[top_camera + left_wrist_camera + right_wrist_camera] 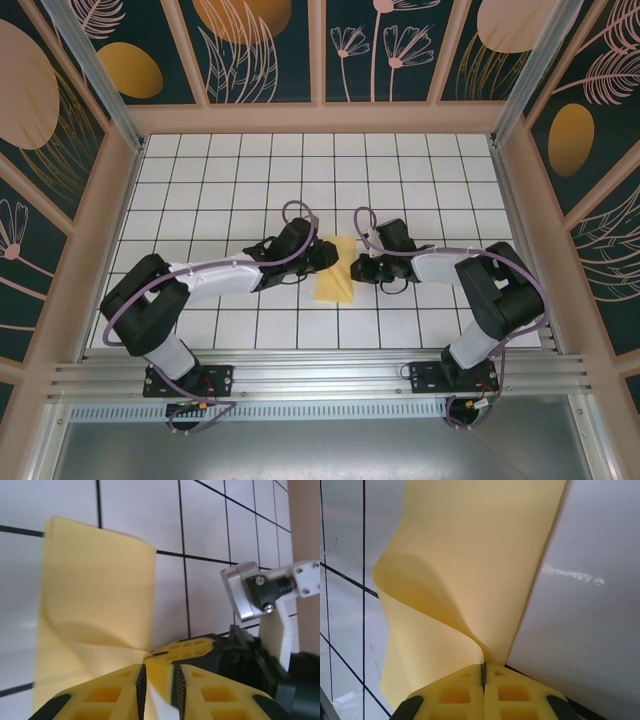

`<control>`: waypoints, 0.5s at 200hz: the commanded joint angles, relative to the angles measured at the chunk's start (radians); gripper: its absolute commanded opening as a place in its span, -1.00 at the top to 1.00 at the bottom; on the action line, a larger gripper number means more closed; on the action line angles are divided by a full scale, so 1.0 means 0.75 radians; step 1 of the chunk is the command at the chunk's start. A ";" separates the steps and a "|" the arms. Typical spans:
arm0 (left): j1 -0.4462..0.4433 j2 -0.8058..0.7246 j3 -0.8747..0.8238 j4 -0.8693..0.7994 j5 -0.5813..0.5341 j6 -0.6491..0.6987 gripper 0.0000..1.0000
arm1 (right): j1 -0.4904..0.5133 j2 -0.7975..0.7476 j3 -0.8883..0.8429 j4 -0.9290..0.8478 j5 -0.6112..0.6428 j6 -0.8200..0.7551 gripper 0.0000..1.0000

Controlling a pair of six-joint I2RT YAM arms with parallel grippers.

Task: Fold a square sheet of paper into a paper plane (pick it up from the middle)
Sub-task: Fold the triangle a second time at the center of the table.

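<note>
Table [250,170]: white grid tiles, framed by patterned walls.
Square sheet of paper [333,272]: pale yellow, mid-table between your two grippers, one side curled up off the tiles.
Left gripper [159,672]: your jaws stand slightly apart, above the paper.
Right gripper [483,669]: jaws closed tight, pinching the paper's raised edge.

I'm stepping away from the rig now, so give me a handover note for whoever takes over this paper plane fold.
Left gripper: jaws slightly apart, above the square sheet of paper.
Right gripper: shut on the sheet's curled edge.
Sheet lies on the table between both grippers, apparently doubled over loosely.
Left to do: flatten the crease, then nose and wing folds; no dart shape yet.
</note>
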 commanded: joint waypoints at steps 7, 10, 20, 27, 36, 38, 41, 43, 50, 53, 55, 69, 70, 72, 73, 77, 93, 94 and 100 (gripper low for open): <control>0.005 0.124 0.056 0.119 0.080 -0.081 0.48 | -0.003 0.065 -0.008 -0.053 0.063 -0.033 0.98; 0.005 0.136 0.062 0.129 0.087 -0.085 0.49 | -0.003 0.065 -0.009 -0.052 0.063 -0.033 0.98; 0.006 0.167 0.074 0.157 0.112 -0.099 0.50 | -0.003 0.063 -0.014 -0.049 0.063 -0.033 0.99; 0.006 0.183 0.080 0.159 0.111 -0.106 0.50 | -0.003 0.063 -0.015 -0.044 0.061 -0.032 0.98; 0.005 0.200 0.085 0.153 0.106 -0.112 0.50 | -0.003 0.068 -0.015 -0.044 0.058 -0.031 0.98; 0.005 0.203 0.085 0.152 0.104 -0.113 0.50 | -0.003 0.069 -0.016 -0.044 0.057 -0.031 0.98; 0.006 0.207 0.085 0.150 0.102 -0.113 0.50 | -0.003 0.071 -0.018 -0.042 0.056 -0.030 0.98; 0.006 0.211 0.085 0.150 0.101 -0.114 0.50 | -0.004 0.071 -0.017 -0.040 0.057 -0.029 0.98; 0.005 0.221 0.088 0.134 0.089 -0.115 0.50 | -0.003 0.071 -0.020 -0.038 0.057 -0.029 0.98; 0.005 0.226 0.088 0.129 0.084 -0.115 0.50 | -0.003 0.071 -0.021 -0.037 0.058 -0.029 0.98; 0.006 0.229 0.091 0.125 0.081 -0.115 0.50 | -0.003 0.071 -0.021 -0.037 0.058 -0.029 0.98; 0.007 0.250 0.094 0.109 0.077 -0.106 0.51 | -0.003 0.070 -0.021 -0.039 0.061 -0.031 0.98; 0.007 0.251 0.095 0.108 0.076 -0.105 0.51 | -0.002 0.071 -0.021 -0.039 0.060 -0.031 0.98; 0.006 0.253 0.095 0.107 0.075 -0.105 0.51 | -0.003 0.071 -0.021 -0.039 0.060 -0.031 0.98; 0.006 0.255 0.095 0.106 0.075 -0.105 0.50 | -0.003 0.071 -0.021 -0.038 0.060 -0.031 0.98; 0.007 0.259 0.094 0.102 0.076 -0.107 0.51 | -0.003 0.071 -0.022 -0.039 0.059 -0.031 0.98; 0.005 0.271 0.092 0.072 0.061 -0.097 0.52 | -0.003 0.073 -0.017 -0.042 0.061 -0.031 0.98; 0.005 0.272 0.093 0.069 0.058 -0.097 0.53 | -0.003 0.072 -0.016 -0.042 0.061 -0.031 0.98; 0.006 0.272 0.090 0.054 0.047 -0.092 0.53 | -0.002 0.072 -0.015 -0.043 0.061 -0.031 0.98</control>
